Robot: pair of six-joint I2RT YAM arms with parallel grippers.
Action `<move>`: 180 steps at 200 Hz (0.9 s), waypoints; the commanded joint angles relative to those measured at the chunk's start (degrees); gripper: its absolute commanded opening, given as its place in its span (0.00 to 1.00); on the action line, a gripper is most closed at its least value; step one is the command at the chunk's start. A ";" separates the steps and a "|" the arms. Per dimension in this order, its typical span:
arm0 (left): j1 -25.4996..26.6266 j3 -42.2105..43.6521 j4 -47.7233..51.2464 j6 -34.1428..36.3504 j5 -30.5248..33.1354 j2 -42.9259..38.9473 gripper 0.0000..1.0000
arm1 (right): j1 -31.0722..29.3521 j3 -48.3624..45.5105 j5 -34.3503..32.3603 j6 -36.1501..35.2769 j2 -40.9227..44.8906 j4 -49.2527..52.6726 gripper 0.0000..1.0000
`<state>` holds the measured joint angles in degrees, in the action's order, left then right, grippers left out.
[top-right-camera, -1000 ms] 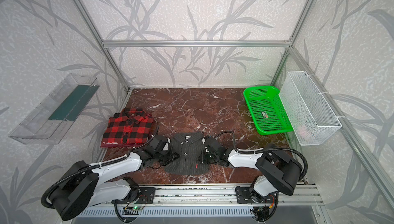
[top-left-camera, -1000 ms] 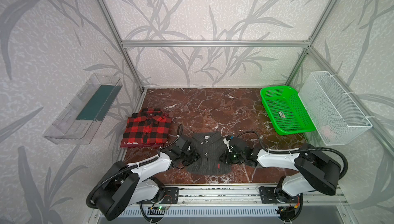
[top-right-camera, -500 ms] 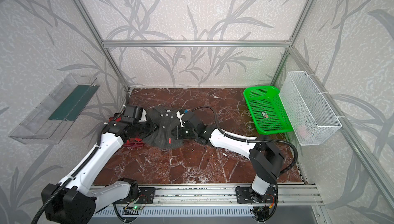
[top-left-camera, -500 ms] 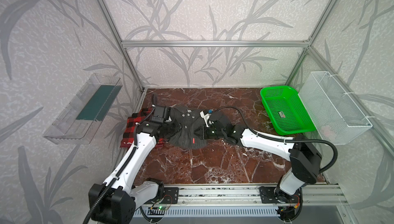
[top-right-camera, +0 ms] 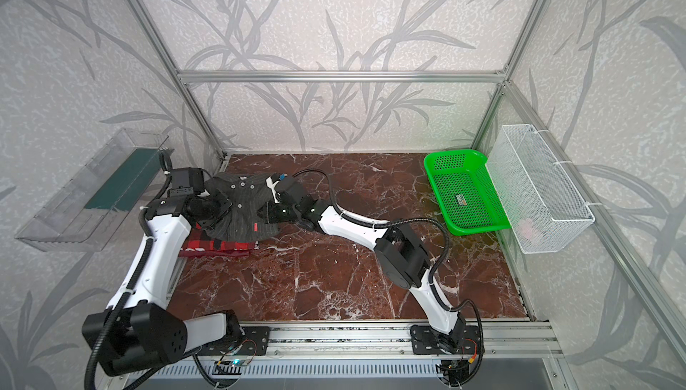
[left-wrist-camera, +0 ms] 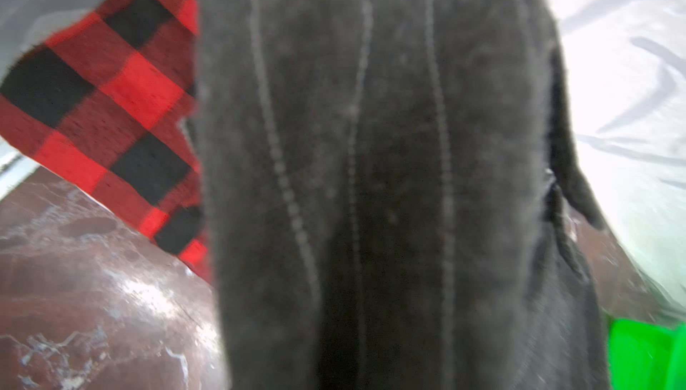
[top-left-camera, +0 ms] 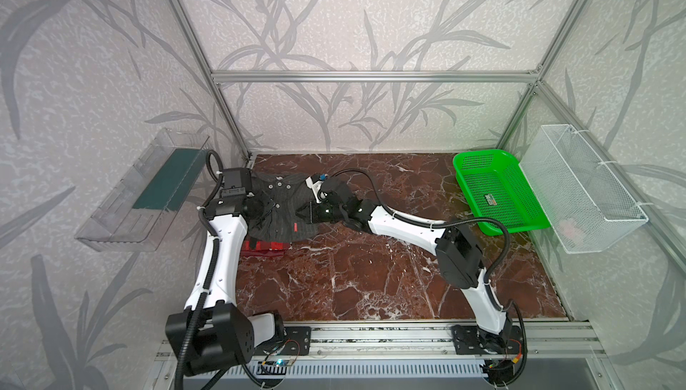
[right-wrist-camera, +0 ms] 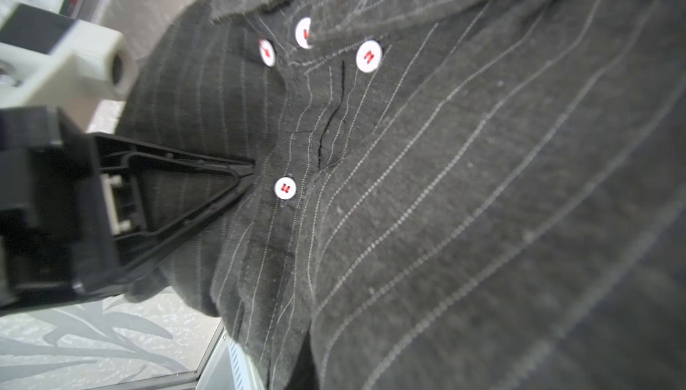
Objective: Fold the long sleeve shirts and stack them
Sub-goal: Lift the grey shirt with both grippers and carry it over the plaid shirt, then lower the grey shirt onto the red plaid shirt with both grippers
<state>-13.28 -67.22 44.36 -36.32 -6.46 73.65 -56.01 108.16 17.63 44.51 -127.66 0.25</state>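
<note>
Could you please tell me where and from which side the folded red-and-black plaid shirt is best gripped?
Probably the near folded edge of the red-and-black plaid shirt, approached low from the robot-base side. Only that strip shows in both top views, since the dark charcoal pinstriped shirt covers the rest.
</note>
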 commanded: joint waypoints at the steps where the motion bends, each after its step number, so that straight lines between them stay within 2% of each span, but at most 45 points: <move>1: -3.52 1.00 -4.24 1.58 2.72 3.50 0.00 | -0.59 6.18 1.25 0.38 -3.96 -2.35 0.00; 35: -6.17 -2.66 -4.45 3.59 1.29 8.83 0.00 | -1.40 16.27 2.05 1.57 -12.96 -3.95 0.00; 57: -6.39 -4.87 -3.42 4.49 4.65 12.10 0.00 | -2.15 24.02 2.74 2.41 -19.13 -2.83 0.00; 89: -7.47 -3.21 -6.15 4.74 7.39 12.20 0.00 | -2.27 31.78 1.83 1.95 -25.24 -2.49 0.00; 96: -7.75 -2.76 -7.05 4.84 7.35 11.83 0.00 | -3.91 33.65 1.43 2.02 -26.39 -1.73 0.00; 121: -8.43 -3.00 -7.05 4.54 6.53 12.81 0.00 | -4.24 38.97 0.50 2.32 -30.13 0.27 0.00; 180: -8.11 -2.87 -7.21 5.00 4.33 13.24 0.19 | -4.59 42.58 -2.23 3.30 -34.39 1.14 0.00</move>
<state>-21.23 -70.02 38.94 -31.55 -0.89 86.98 -59.88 148.40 16.34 47.09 -159.96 1.80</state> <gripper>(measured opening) 0.155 0.091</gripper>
